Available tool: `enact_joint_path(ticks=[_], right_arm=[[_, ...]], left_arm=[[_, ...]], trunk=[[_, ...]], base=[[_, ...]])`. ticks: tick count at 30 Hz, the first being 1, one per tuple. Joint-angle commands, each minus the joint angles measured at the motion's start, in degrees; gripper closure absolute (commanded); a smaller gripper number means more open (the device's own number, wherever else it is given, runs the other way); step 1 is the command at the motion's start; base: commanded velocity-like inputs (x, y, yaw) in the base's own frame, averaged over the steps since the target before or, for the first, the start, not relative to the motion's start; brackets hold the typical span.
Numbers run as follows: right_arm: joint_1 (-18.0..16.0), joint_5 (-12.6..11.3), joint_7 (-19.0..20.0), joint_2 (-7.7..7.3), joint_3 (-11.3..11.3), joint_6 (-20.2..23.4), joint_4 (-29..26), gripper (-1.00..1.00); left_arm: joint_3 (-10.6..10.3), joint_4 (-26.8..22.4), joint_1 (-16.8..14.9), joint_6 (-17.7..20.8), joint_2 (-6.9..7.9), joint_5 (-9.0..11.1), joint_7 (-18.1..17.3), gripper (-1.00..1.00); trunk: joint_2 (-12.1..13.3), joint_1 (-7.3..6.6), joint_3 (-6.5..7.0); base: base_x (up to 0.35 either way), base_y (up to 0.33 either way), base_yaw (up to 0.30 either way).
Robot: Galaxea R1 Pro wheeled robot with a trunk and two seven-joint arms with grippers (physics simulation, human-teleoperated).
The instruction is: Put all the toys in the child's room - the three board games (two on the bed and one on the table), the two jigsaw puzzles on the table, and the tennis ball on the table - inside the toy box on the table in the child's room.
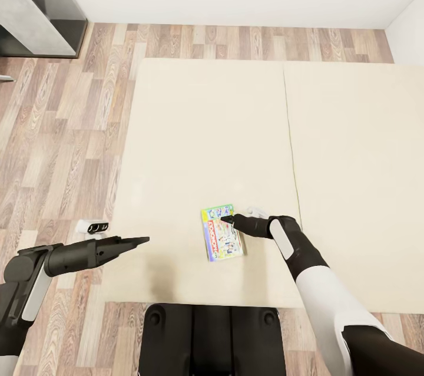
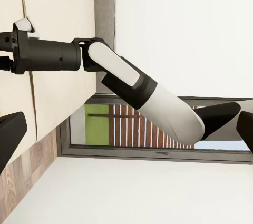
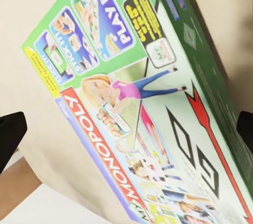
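The right claw [image 1: 227, 220] is reaching over the bed [image 1: 206, 128] and hovering at the far right corner of a board game [image 1: 222, 233], a flat green, white and red box lettered "MONOPOLY". In the right wrist view the two dark fingertips [image 3: 10, 137] are standing wide apart at either edge of the picture, with the board game [image 3: 142, 103] lying between and beyond them on the beige mattress; the fingers are gripping nothing, and whether a tip is touching the box I cannot tell.

The left claw [image 1: 138, 241] is pointing right from the near left, above the bed's left edge and well apart from the board game. In the head view its fingers are looking close together as one dark point, while in the left wrist view a fingertip [image 2: 10, 134] is showing at each side with a wide gap between, so the claw is spread and carrying nothing. That same view is looking across at the right arm [image 2: 142, 97], white and black, stretching over the mattress, with a grey-framed window [image 2: 158, 153] behind it.

The board game is lying flat on the near part of the left mattress half, well left of the seam. The wood floor [image 1: 59, 128] is running along the bed's left and far sides, and a grey cabinet [image 1: 35, 5] is standing at the far left.
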Motion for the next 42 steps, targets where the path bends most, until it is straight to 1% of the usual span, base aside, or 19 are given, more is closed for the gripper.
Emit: enact_joint_path(ticks=[1,31,42], right_arm=[[0.0,0.1,0.2,0.06,-0.2,0.3,0.0,-1.00],[0.1,0.1,0.2,-0.24,-0.5,0.4,0.0,-1.00],[0.2,0.1,0.2,-0.19,-0.5,0.4,0.0,-1.00]], left_arm=[[0.0,0.0,0.0,0.6,0.03,0.0,-0.2,-1.00],[-0.1,0.1,0.0,0.6,0.00,0.0,-0.2,-1.00],[-0.1,0.1,0.0,0.6,0.04,0.0,-0.2,-1.00]], trunk=[[-0.1,0.03,-0.06],[-0.1,0.03,-0.06],[-0.1,0.03,-0.06]], base=[[0.000,0.000,0.000],[0.000,0.000,0.000],[0.000,0.065,0.000]])
